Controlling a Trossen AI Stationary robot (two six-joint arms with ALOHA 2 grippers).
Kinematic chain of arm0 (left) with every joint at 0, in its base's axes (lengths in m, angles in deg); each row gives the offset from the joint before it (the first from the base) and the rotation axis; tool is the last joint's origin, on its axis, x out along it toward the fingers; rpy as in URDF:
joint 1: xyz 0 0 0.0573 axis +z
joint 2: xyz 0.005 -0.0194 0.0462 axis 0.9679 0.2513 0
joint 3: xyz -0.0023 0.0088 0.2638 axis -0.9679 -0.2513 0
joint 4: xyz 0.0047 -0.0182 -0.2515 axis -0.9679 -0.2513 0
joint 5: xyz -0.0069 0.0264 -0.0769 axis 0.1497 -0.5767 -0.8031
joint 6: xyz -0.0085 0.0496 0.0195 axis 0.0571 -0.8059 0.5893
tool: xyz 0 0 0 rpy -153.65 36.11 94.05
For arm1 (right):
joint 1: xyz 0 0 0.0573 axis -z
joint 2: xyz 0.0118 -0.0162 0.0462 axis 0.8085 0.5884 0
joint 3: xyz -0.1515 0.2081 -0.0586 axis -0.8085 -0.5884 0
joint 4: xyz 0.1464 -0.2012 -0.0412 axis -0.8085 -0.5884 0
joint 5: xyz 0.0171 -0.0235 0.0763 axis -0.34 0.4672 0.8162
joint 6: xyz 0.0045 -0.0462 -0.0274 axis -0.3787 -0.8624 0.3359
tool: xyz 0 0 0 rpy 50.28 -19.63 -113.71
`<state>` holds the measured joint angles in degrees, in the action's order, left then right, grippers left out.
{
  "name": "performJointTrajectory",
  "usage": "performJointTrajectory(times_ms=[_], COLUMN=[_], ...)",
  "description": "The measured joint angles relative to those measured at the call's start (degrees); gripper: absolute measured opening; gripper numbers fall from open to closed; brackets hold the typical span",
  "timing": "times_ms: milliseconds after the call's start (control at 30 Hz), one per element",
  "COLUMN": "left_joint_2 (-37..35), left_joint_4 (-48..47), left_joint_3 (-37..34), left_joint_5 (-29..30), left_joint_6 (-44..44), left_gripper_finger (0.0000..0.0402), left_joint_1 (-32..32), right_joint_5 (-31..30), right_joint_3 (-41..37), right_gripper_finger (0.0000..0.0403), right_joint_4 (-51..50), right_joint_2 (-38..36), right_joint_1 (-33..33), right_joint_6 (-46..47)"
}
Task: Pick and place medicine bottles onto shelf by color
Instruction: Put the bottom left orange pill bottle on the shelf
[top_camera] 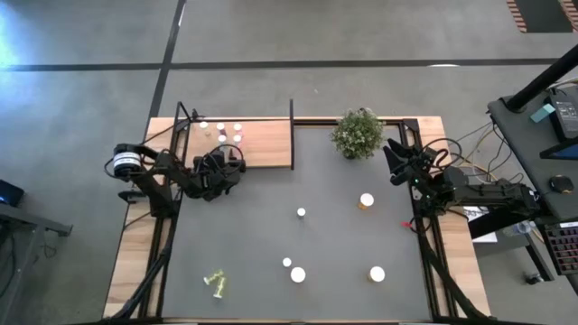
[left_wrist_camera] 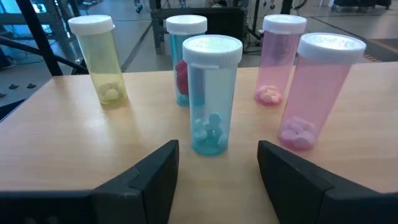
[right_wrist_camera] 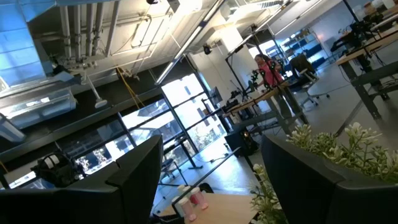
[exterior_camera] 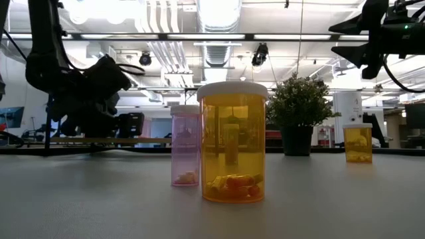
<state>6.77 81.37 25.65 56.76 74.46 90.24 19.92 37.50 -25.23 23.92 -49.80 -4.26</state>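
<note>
Fingers (left_wrist_camera: pixel 155 180) of the left gripper (left_wrist_camera: pixel 214 177) are spread wide and hold nothing; a bluish bottle (left_wrist_camera: pixel 210 93) stands just ahead between them on the shelf (left_wrist_camera: pixel 56 143), with yellow and pink bottles (left_wrist_camera: pixel 314 90) beside. Five are placed; about six are left on the counter (top_camera: pixel 244 235). The right gripper (top_camera: pixel 395 155) is parked, also wide.

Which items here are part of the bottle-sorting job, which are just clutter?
Job:
- shelf with bottles already standing on it: yellow, two blue, two pink
- bottles on the table: large orange, pink, small orange
- left gripper, open at the shelf

Clutter:
- potted plant
- right gripper, open, raised near the plant
</note>
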Motion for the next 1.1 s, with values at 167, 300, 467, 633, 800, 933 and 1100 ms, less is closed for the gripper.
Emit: performJointTrajectory(times_ms=[167,300,467,633,800,933,1100], left_joint_2=[-2.87,-5.6,-9.86,-15.13,-20.63,-24.0,-26.17], left_joint_4=[-0.97,-1.36,-1.45,-1.64,-1.54,-1.23,-0.95], left_joint_3=[-1.18,-2.74,-4.73,-5.58,-5.55,-5.14,-2.62], left_joint_5=[-0.26,-1.13,-5.71,-12.95,-25.21,-34.8,-39.93], left_joint_6=[0.27,0.14,-0.65,-0.25,0.16,0.21,-0.56], left_gripper_finger=[0.0202,0.0202,0.0202,0.0202,0.0202,0.0202,0.0202], left_joint_1=[-1.4,-3.13,-5.79,-9.28,-13.15,-15.84,-18.99], right_joint_5=[0.02,0.0,0.01,0.0,0.0,-0.01,0.02], right_joint_3=[0.0,0.0,0.0,0.0,0.0,0.0,0.0], right_gripper_finger=[0.026,0.026,0.026,0.026,0.026,0.026,0.026], right_joint_4=[0.0,0.02,-0.01,-0.01,0.0,0.0,0.01], right_joint_2=[0.0,0.0,-0.01,0.0,0.0,0.0,0.0], right_joint_1=[-0.01,-0.01,0.0,0.01,0.0,-0.01,0.0], right_joint_6=[-0.01,-0.01,-0.01,-0.01,-0.01,-0.01,0.0])
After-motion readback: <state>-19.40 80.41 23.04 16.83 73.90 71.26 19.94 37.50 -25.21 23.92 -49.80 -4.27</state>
